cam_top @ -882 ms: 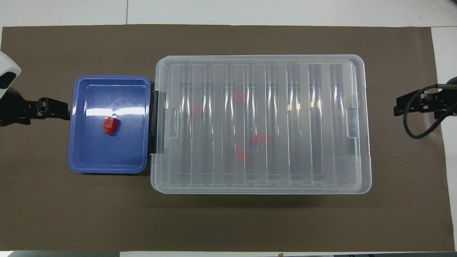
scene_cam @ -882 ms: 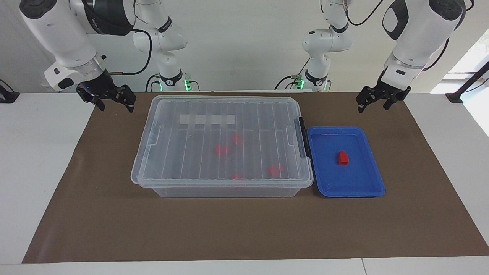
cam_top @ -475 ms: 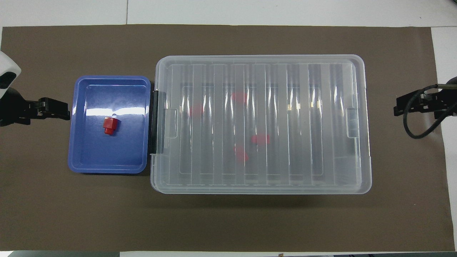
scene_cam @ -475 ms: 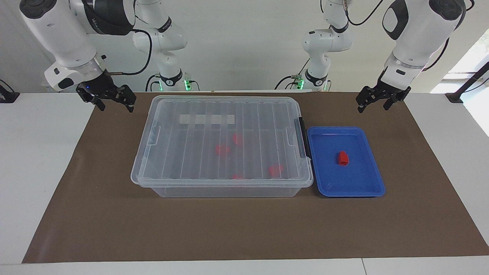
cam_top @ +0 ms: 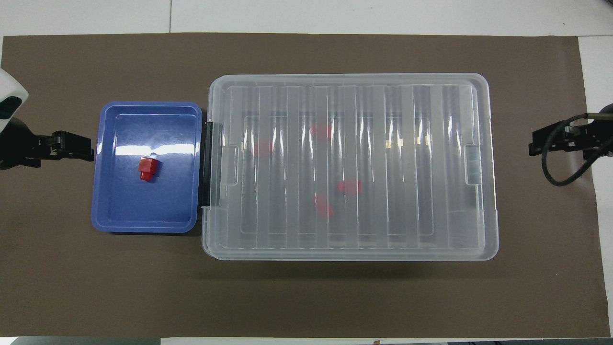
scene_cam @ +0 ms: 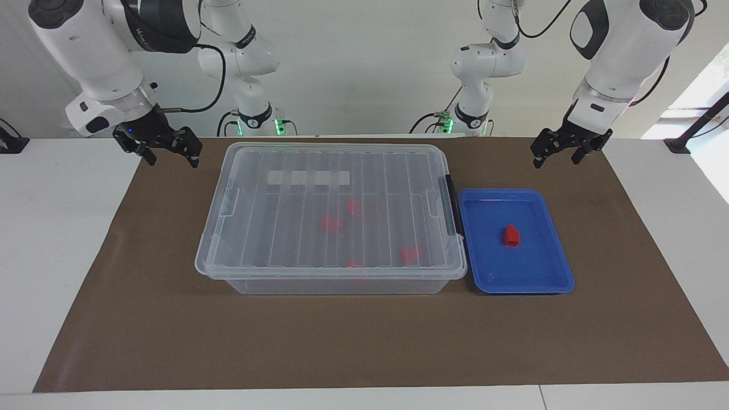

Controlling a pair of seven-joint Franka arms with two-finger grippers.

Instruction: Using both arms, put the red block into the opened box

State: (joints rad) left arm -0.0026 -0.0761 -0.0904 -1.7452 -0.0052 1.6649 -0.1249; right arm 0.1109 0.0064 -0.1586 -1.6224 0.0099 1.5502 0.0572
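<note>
- Facing view: you see the box [scene_cam: 330, 216] at the centre of the frame on the brown mat [scene_cam: 364, 336], its ribbed clear lid [scene_cam: 336, 199] on and the black latch [scene_cam: 451, 205] down its right edge.
- Through the lid you can make out several red pieces [scene_cam: 332, 223] inside.
- Just right of the box sits the blue tray [scene_cam: 547, 273]; the red block [scene_cam: 511, 236] lies near its middle.
- At upper right, your left gripper [scene_cam: 557, 152] hangs over the mat's edge, fingers apart, holding nothing.
- At upper left, your right gripper [scene_cam: 169, 152] hangs over the mat's corner, fingers apart and empty too.
- Overhead view: the box [cam_top: 349, 165] fills the centre, lid on, with the tray [cam_top: 110, 211] touching its left edge.
- The red block [cam_top: 146, 169] lies in the tray, slightly left of its middle.
- Your left gripper [cam_top: 72, 146] shows at the left edge, beside the tray; your right gripper [cam_top: 555, 141] at the right edge, well apart from the box.
</note>
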